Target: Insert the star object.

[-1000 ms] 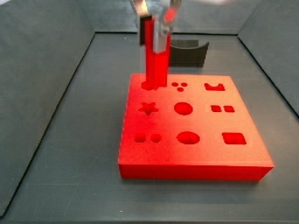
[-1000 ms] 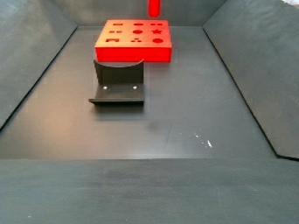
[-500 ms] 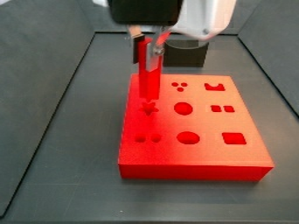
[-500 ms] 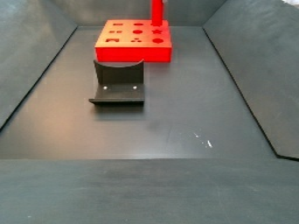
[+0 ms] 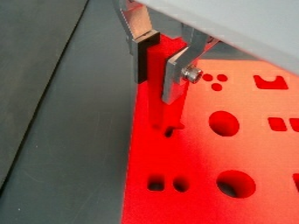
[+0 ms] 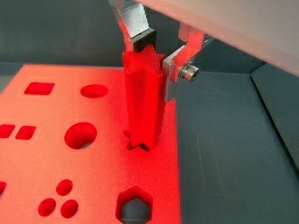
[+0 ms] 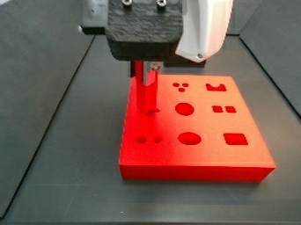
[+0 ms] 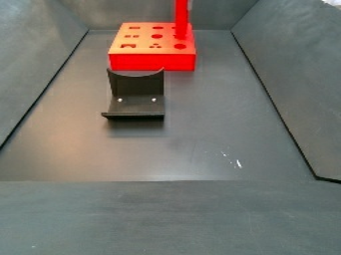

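Observation:
The star object point(image 5: 162, 94) is a slim red peg that stands upright, and my gripper point(image 5: 160, 86) is shut on its upper part. Its lower end point(image 6: 140, 140) is just at the star-shaped hole of the large red block point(image 6: 70, 171), near the block's edge. In a side view the gripper point(image 7: 144, 77) hangs low over the block point(image 7: 200, 141), with the peg point(image 7: 143, 90) reaching down to its top face. In a side view the peg point(image 8: 178, 18) stands on the far block point(image 8: 154, 55); the gripper is cut off there.
The block has several other shaped holes: round ones point(image 5: 222, 124), square ones and small pairs point(image 5: 165, 184). The dark fixture point(image 8: 135, 95) stands on the floor in front of the block. Dark sloping walls point(image 8: 40, 90) ring the grey floor point(image 8: 173, 169).
The gripper has brought the peg down to the star-shaped hole. The peg's lower end is now at that hole, not yet in it.

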Controlling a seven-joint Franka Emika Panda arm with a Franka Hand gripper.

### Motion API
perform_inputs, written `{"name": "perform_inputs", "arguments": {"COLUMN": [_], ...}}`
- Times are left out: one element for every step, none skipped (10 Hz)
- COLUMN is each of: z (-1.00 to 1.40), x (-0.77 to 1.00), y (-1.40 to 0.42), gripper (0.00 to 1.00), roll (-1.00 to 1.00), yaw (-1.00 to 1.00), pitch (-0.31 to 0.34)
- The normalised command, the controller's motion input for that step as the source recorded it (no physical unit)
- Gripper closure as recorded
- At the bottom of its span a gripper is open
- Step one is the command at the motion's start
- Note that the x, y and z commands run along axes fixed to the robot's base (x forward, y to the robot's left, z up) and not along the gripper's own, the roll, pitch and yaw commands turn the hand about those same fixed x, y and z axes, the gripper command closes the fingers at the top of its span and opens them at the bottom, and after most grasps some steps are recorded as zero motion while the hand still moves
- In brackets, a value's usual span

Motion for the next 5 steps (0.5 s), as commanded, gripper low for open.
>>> {"name": "perform_inputs", "arguments": {"z": [-0.12, -0.11, -0.09, -0.14, -0.14], "x": [0.27, 0.28, 0.14, 0.0, -0.05], "y": [0.0, 0.0, -0.02, 0.0, 0.0], "gripper": [1.0, 1.0, 1.0, 1.0, 1.0], "roll": [0.07, 0.03, 0.0, 0.03, 0.03], "yaw": [0.33, 0.28, 0.17, 0.08, 0.0], "pitch": [-0.036, -0.051, -0.044, -0.033, -0.024]}}
